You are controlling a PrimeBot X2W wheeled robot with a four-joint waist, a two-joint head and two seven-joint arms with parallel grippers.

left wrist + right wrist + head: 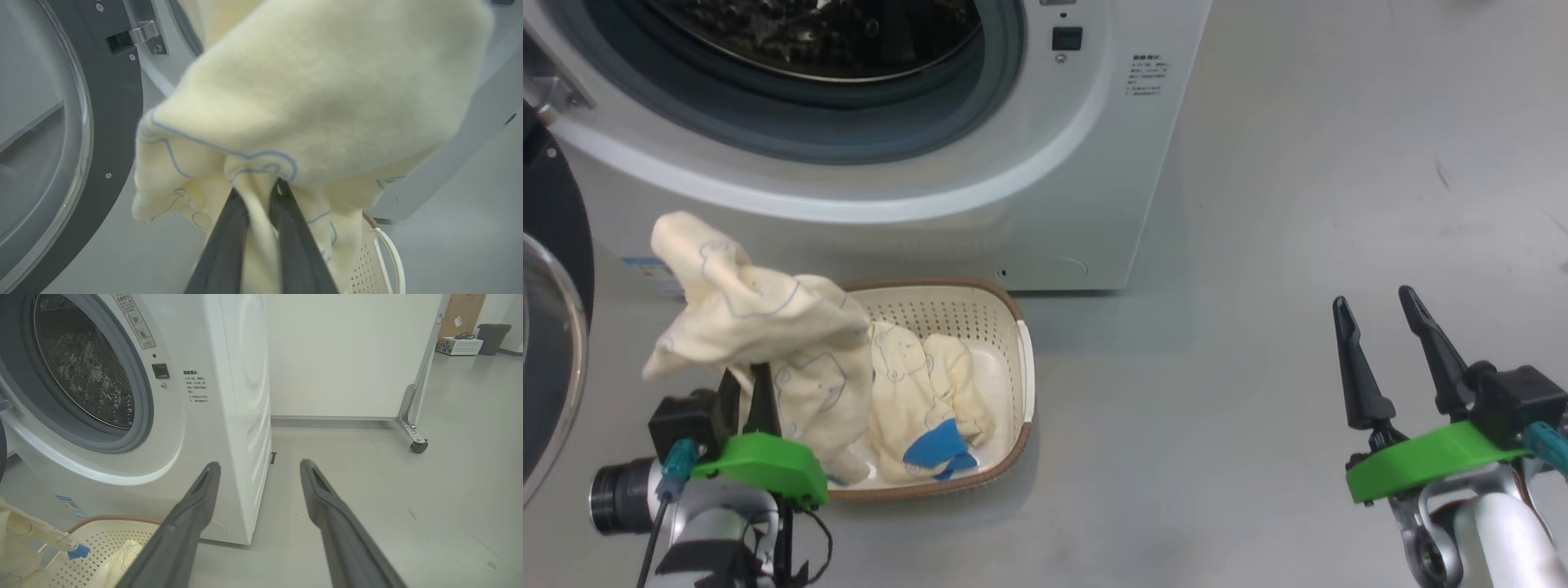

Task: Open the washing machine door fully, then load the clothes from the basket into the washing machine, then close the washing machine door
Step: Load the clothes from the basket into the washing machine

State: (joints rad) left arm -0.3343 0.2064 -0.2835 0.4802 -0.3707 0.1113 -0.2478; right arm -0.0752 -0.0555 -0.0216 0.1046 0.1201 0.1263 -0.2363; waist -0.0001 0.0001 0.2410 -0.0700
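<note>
Pinching a cream garment (760, 318), left jaws sit nearly closed; right jaws gape wide, empty.

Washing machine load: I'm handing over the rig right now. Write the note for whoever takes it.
Left gripper: shut on a cream garment, raised at the left end of the basket, in front of the washing machine.
Right gripper: open, empty, above the floor to the right.
Door: swung open at the left.
Done: door open, one garment lifted.
Left: put it in the drum, load the other clothes and the blue piece from the basket, close the door.
</note>
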